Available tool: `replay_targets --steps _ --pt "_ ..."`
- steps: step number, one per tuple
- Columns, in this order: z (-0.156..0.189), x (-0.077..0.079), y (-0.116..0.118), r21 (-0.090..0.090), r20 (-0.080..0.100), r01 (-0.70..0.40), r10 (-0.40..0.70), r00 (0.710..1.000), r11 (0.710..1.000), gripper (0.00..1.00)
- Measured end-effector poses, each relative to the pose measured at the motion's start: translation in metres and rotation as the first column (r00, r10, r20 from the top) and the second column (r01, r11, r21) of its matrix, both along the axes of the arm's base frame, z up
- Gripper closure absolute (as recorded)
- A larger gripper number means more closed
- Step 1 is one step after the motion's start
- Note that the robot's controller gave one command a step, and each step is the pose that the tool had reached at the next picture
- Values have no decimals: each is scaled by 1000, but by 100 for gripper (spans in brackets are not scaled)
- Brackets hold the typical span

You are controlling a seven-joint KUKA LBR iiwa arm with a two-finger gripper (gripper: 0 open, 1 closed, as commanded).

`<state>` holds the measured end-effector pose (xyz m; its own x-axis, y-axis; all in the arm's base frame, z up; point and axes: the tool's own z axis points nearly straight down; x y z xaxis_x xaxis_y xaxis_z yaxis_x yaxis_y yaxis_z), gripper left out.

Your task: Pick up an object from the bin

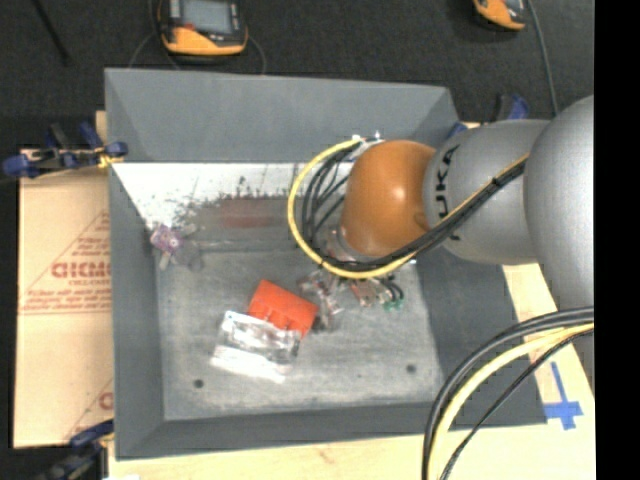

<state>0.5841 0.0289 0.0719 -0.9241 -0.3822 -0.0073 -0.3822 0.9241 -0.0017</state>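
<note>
My gripper [328, 296] hangs low in the middle of the bin, just under the arm's wrist. Its tip is right beside the right edge of an orange block-shaped thing [280, 308] lying on the bin floor. A clear plastic packet [253, 339] with a white base lies against the orange thing's lower left side. A small green and metal piece [392, 302] sits just right of the gripper.
A small purple and clear thing [165, 238] lies in the far left corner of the bin floor. The arm and its cables cover the bin's right back part.
</note>
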Motion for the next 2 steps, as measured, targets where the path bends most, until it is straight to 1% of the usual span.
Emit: replay_targets --steps 1,2 --pt "30 -26 -4 -2 -4 -19 19 1000 1000 100" --pt "71 14 -11 -4 1 -285 285 958 958 100"
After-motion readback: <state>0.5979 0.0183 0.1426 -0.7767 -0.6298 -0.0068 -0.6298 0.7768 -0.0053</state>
